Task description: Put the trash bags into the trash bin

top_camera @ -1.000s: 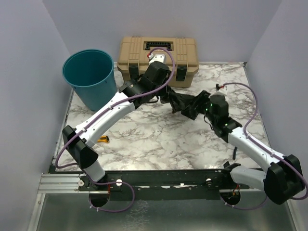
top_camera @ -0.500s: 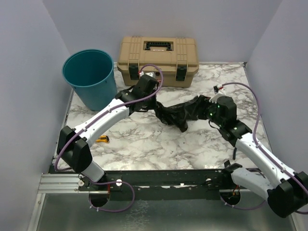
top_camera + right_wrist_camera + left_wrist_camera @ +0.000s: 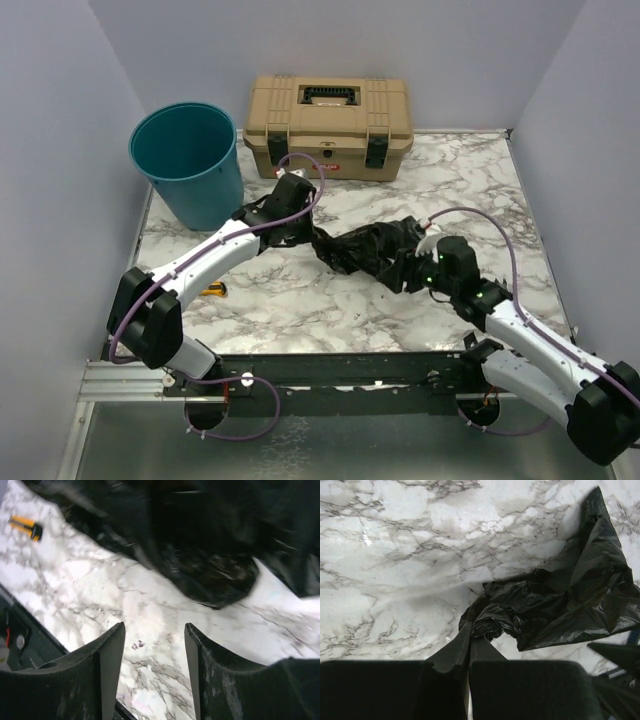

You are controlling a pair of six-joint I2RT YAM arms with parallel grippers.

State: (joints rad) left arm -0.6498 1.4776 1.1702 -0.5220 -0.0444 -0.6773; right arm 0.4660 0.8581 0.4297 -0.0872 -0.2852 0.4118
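White-shelled left arm and right arm with black joints, looping purple cables; matte black left gripper, right gripper.

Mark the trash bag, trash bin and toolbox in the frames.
trash bag [image 3: 368,248]: top external view, crumpled middle of the black film.
trash bin [image 3: 203,196]: top external view, teal outer wall below the rim.
toolbox [image 3: 330,125]: top external view, tan lid just in front of the handle.

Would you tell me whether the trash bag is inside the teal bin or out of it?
Out: the trash bag lies crumpled on the marble table, apart from the teal bin.
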